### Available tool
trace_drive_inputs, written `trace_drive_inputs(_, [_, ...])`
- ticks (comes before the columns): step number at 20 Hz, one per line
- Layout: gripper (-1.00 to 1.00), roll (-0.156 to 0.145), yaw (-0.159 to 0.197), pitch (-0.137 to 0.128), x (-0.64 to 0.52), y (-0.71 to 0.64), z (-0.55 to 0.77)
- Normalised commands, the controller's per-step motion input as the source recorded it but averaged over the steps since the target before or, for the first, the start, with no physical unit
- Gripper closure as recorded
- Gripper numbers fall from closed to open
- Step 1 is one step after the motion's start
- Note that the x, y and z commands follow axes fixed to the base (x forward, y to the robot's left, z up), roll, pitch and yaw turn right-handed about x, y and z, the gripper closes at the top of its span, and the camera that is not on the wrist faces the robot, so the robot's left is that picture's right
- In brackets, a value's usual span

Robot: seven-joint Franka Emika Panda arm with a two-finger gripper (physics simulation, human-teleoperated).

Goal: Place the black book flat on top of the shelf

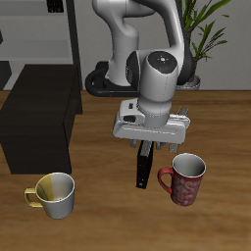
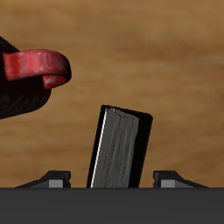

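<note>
**Black book standing upright on the table, between two mugs**

The white Franka arm's two-finger gripper [image 1: 147, 147] pointed straight down over the wooden table [image 1: 108, 221], its fingers open on either side of the top of the thin rectangular black hardcover book [image 1: 145, 167]. The book stood upright on the table beneath the gripper body, its long side vertical. In the wrist view the same book [image 2: 121, 149] stood slightly tilted, showing a black cover and a paler grey page edge along one side, with the wooden surface behind it.

Just beside the book, toward the near edge of the table, stood a dark red patterned ceramic mug [image 1: 184, 179] with its handle turned toward the book; they were close but apart. The wrist view caught that red mug's handle [image 2: 39, 68] as a curved loop. Well apart on the other side of the book, also near the front edge, sat a white and yellow glazed mug [image 1: 55, 194].

The large boxy black low shelf [image 1: 39, 123] stood farther back on the table, well apart from the book, its flat top bare. Behind it rose a tall grey open rack [image 1: 44, 29], and a green potted plant [image 1: 206, 29] stood at the far side beside the robot's base.
</note>
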Motion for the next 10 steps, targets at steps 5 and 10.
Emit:
trace_drive_inputs(5, [1.00,0.005,-0.017,0.020,0.05,-0.09,-0.10])
trace_drive_inputs(10, [1.00,0.006,-0.017,0.016,0.02,-0.04,0.05])
